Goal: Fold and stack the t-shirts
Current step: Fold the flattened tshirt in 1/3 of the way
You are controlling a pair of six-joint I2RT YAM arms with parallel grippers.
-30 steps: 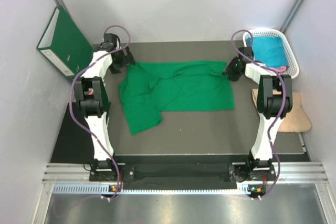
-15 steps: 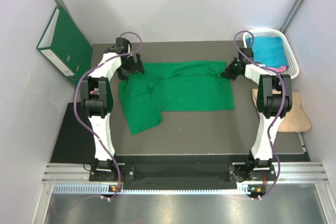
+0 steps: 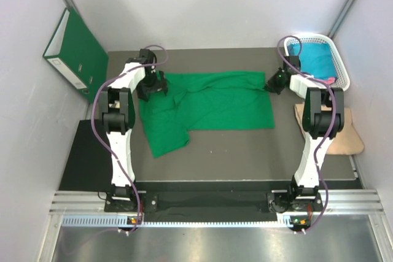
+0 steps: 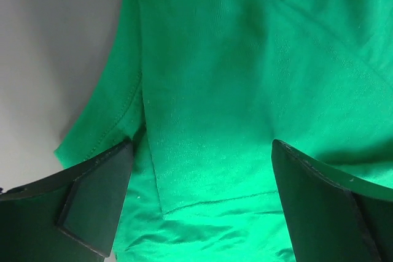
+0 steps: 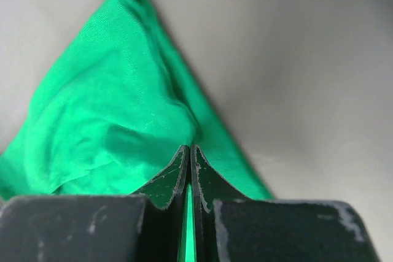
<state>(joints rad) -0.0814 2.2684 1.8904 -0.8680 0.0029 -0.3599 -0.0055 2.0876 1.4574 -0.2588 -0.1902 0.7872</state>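
The bright green t-shirt [image 3: 209, 105] lies spread on the dark table, with a flap hanging toward the near left. My left gripper [image 3: 152, 86] is low over its far left corner. In the left wrist view the gripper [image 4: 202, 176] is open, its fingers [image 4: 92, 194] wide apart with a hemmed fold of the green cloth [image 4: 209, 90] between them. My right gripper [image 3: 273, 83] is at the shirt's far right corner. In the right wrist view it [image 5: 190, 151] is shut, with a thin edge of the green cloth [image 5: 104, 108] pinched between the fingers.
A dark green binder [image 3: 77, 47] leans against the left wall. A white basket [image 3: 319, 36] at the far right holds a teal shirt [image 3: 314, 58] and a bit of pink cloth [image 3: 330, 80]. A tan pad [image 3: 341, 130] lies by the right arm.
My left gripper has moved right and nearer, from beside the shirt's far left corner to over it. The right gripper has closed at the far right corner.
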